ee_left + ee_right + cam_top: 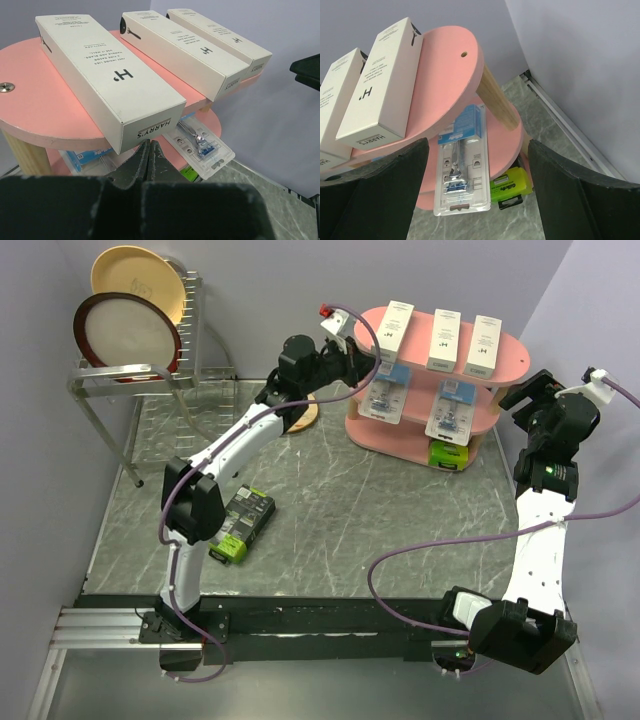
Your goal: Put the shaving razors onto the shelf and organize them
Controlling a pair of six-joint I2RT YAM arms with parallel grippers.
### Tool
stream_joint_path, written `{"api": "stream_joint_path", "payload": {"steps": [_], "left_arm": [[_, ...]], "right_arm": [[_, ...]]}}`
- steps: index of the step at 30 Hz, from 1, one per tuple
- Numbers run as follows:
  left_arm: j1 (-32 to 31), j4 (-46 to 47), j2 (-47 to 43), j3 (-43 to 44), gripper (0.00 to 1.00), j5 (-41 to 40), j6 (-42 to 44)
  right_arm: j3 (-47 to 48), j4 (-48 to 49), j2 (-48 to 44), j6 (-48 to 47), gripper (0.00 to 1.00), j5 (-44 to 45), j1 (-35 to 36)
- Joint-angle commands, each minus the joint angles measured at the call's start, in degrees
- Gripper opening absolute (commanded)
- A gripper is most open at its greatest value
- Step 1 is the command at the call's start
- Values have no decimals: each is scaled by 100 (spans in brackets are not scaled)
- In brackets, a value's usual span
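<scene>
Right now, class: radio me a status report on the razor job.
Left claw shut, empty, at shelf top tier. Right claw open, empty. One black-and-green razor box on table, unshelved. Nothing blocking.

Left arm stretched far forward; left claw [149, 150] pinched shut, empty. Right arm reared upright; right claw [476, 150] spread wide, empty.
</scene>
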Motion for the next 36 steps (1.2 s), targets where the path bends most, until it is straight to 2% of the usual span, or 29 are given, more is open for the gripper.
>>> {"api": "stream_joint_path", "payload": {"steps": [1,18,24,30,33,34,36], "left_arm": [[-29,324,106,425,1,-210,-74],[-2,306,237,530,1,-193,5],[-2,368,378,610,1,-184,-91],[-11,254,81,365,1,87,-153],[-37,61,-420,-187,20,71,-170],[-55,-18,-543,-338,41,36,-170],[-81,-211,-947,-821,57,-34,-144]], "right_arm": [[-37,261,-58,0,87,7,-30],[42,419,-58,-132,86,-309,-12],[209,507,-23,-351,86,-406,198],[613,613,345,-448,89,14,558],[868,806,582,-650,95,540,989],[1008,876,645,-807,100,647,1225],[1158,920,872,-1062,100,1129,1446]]}}
